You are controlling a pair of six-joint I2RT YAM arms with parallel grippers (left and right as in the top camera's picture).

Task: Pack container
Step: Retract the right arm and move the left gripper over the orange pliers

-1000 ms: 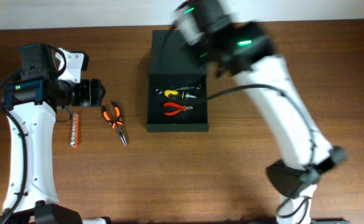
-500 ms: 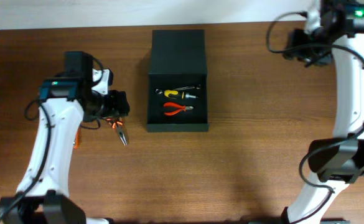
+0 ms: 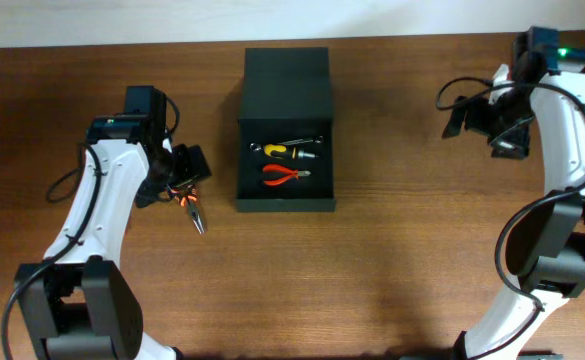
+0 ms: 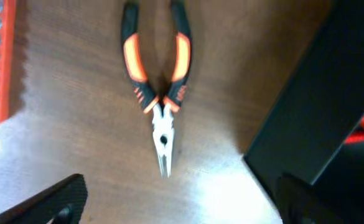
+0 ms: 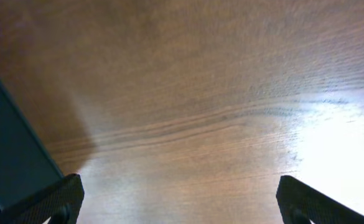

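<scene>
Dark container (image 3: 284, 90) with red pliers (image 3: 285, 175) and yellow-handled tool (image 3: 277, 151) inside; left hand (image 4: 182, 205) and right hand (image 5: 182, 202) spread wide, empty.

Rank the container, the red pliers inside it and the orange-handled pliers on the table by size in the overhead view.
1. container, by far.
2-3. orange-handled pliers and red pliers: visible parts look alike, the orange pair is partly hidden, so no ranking.
</scene>
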